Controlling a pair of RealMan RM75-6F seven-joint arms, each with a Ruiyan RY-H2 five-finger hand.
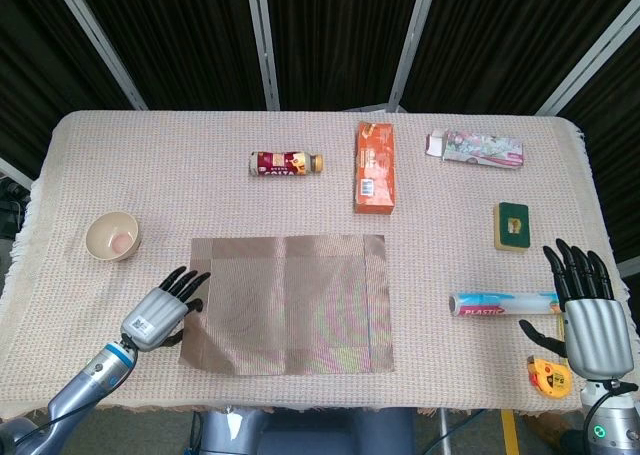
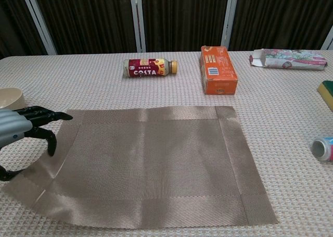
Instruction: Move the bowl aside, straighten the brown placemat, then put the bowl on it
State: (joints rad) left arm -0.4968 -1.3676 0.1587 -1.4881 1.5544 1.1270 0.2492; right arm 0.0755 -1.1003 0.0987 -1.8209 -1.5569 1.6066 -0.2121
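Note:
The brown placemat [image 1: 285, 305] lies mostly flat, its front left corner still lifted, near the table's front edge, its sides roughly square to the table; in the chest view the placemat [image 2: 151, 164] fills the middle. My left hand [image 1: 160, 313] is at its left edge, which runs between the fingers above and the thumb below, as my left hand [image 2: 21, 130] shows at the chest view's left border. The small cream bowl [image 1: 112, 236] stands upright off the mat, to the far left; only part of the bowl [image 2: 11, 97] shows in the chest view. My right hand [image 1: 585, 310] hovers at the front right, fingers spread, holding nothing.
Behind the mat lie a Costa bottle [image 1: 286, 163] and an orange box [image 1: 375, 166]. A flowered carton [image 1: 476, 147] is at the back right, with a green sponge [image 1: 511, 224], a plastic-wrap roll [image 1: 505, 303] and a yellow tape measure [image 1: 547, 373] on the right.

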